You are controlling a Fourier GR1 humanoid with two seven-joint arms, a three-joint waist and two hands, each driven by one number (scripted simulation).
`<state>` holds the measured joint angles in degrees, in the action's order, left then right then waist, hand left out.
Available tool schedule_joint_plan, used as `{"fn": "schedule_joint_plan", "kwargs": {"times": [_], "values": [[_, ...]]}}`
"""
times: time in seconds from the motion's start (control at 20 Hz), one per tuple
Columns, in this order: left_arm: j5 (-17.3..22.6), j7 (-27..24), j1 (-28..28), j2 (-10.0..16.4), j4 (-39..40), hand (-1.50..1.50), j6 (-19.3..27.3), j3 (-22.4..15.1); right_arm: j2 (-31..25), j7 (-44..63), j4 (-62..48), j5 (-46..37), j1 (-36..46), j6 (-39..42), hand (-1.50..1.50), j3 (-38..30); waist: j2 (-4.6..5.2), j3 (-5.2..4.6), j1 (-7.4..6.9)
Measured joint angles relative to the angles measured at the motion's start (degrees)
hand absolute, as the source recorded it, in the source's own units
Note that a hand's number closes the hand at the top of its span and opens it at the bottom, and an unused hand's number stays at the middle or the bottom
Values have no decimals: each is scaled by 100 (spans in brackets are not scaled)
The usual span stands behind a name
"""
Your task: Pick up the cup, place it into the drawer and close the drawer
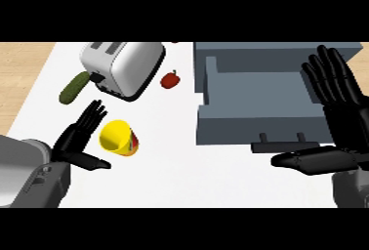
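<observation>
A: Cup (117,138), loc?
B: Yellow, standing upright on white counter (173,171), left of open grey drawer (252,129); not in it.
A: Hands?
B: L hand (75,138) just beside cup's left side, fingers straight, thumb out, holds nothing. R hand (344,122) over drawer's right side, fingers straight & spread.
A: Misc?
B: Toaster (122,66), green cucumber (72,88), red pepper (170,79) at back of counter.

The round plastic cup (114,135) is bright yellow, streaked red and orange down its side. The boxy drawer (252,119) is slate blue-grey — its handle (281,145) darker. Glossy metal toaster (124,61): silver, black trim. Long cucumber (72,88) green, small pepper (171,80) red, flat countertop (187,178) plain white.
</observation>
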<state>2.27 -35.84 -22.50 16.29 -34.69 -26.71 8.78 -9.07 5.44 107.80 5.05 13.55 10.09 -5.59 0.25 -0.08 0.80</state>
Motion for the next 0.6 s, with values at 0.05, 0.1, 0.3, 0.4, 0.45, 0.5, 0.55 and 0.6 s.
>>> {"fn": "schedule_joint_plan", "kwargs": {"times": [0.05,0.1,0.3,0.4,0.45,0.5,0.55,0.6], "values": [[-76,-156,-107,53,283,-150,21,17,-26,30,-37,22,74,2,-150,-36,3,0,3],[-163,-328,-178,66,531,-150,80,12,-50,119,29,54,104,-3,-150,-59,5,0,10],[-419,-858,-449,57,1338,-150,352,4,-7,207,37,32,193,-53,-150,-5,21,-6,42],[-496,-1062,-516,27,1630,-150,459,7,-37,162,-31,59,220,-20,-150,-49,31,-10,61],[-524,-1169,-527,7,1729,-150,509,7,-69,228,-7,108,262,-7,-150,-81,36,-11,72],[-535,-1216,-582,10,1819,-150,542,22,-82,277,123,148,177,19,-150,-82,34,-12,86],[-545,-1239,-654,15,1906,-150,551,33,-92,212,74,156,139,62,-150,-91,34,-12,85],[-563,-1309,-684,-9,1976,-150,583,35,-81,194,67,139,137,56,-150,-79,37,-12,87]]}}
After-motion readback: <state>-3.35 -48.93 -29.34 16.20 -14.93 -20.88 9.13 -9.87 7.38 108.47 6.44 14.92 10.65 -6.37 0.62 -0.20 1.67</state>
